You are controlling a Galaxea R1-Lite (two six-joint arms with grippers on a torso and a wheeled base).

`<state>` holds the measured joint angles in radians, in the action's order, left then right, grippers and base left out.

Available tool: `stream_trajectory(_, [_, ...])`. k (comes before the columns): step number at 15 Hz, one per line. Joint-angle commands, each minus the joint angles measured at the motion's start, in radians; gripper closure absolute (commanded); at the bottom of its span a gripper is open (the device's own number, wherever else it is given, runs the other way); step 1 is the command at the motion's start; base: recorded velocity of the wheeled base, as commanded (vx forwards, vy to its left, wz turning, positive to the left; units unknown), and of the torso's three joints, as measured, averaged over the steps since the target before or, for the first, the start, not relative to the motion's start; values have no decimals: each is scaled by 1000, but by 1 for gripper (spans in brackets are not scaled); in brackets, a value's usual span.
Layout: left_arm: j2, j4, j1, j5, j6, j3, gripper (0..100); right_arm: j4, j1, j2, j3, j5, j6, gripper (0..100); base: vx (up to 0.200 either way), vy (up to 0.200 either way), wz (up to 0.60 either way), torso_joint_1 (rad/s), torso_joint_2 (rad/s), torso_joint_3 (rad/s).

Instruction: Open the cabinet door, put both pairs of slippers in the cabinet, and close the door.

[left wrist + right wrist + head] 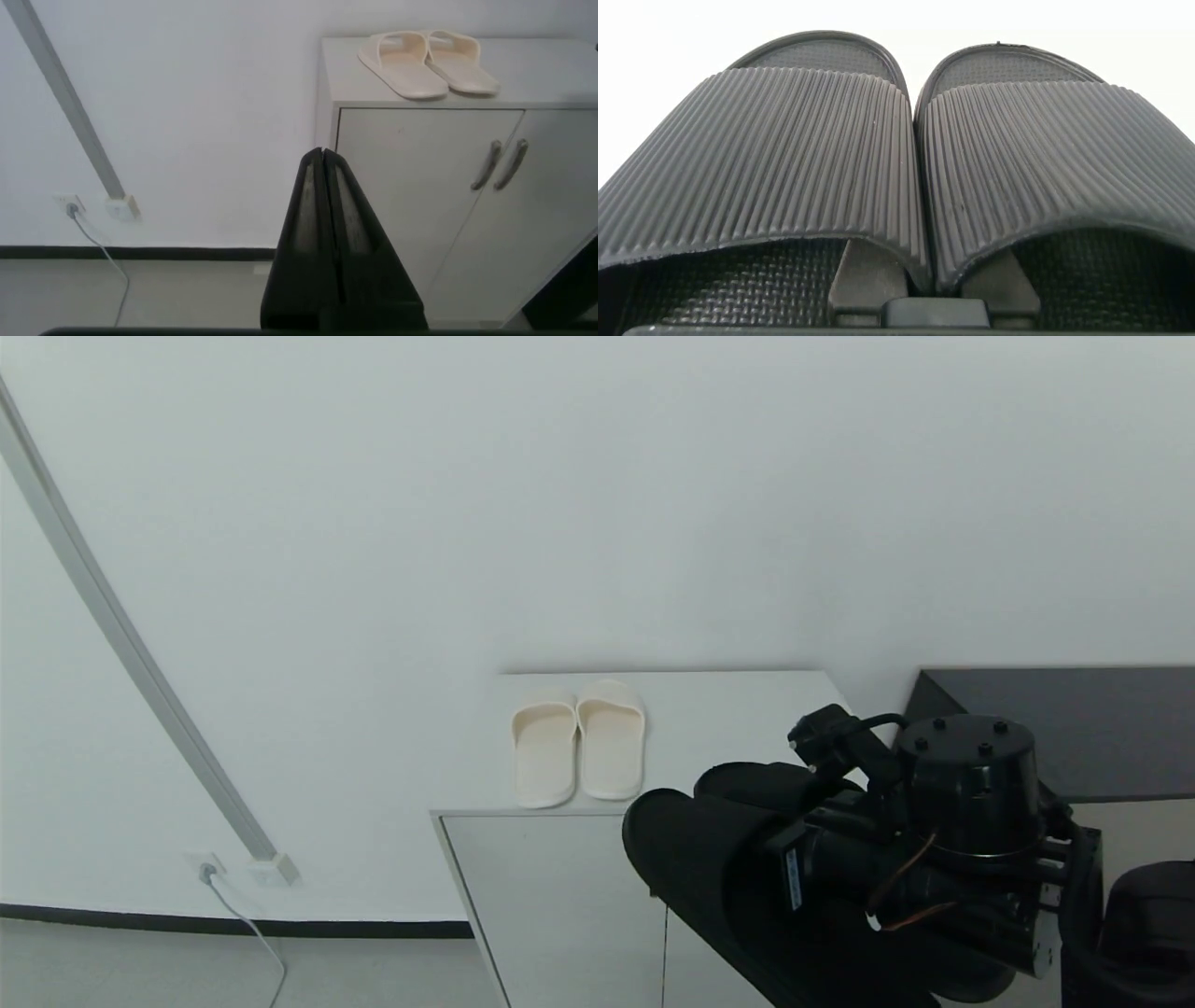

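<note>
A cream pair of slippers [579, 751] [430, 61] lies side by side on top of the white cabinet [728, 709] [411, 196]. Both cabinet doors are closed, their two handles [500, 165] meeting at the centre seam. My right gripper [794, 845] [926, 280] is shut on a black pair of slippers [700, 845] [906, 149], one finger inside each slipper under its ribbed strap. It holds them in the air in front of the cabinet's upper right. My left gripper [322, 157] is shut and holds nothing, low and to the left of the cabinet front.
A dark table [1074, 709] stands right of the cabinet. On the white wall to the left, a grey conduit [112, 616] slants down to a socket [205, 870] with a cable running to the floor.
</note>
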<state>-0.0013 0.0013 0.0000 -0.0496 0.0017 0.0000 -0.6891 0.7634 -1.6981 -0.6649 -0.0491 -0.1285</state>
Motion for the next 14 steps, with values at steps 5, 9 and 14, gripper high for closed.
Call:
stream_trajectory(5, [1,0,0,-1,0,0,100,-66,1,14,61,80,35,100,0,0,0,0,0,0])
stream_trajectory(9, [1,0,0,-1,0,0,100,-67,1,14,64,80,36,100,0,0,0,0,0,0])
stream_trajectory(14, [1,0,0,-1,0,0,100,-67,1,11,74,81,40,100,0,0,0,0,0,0])
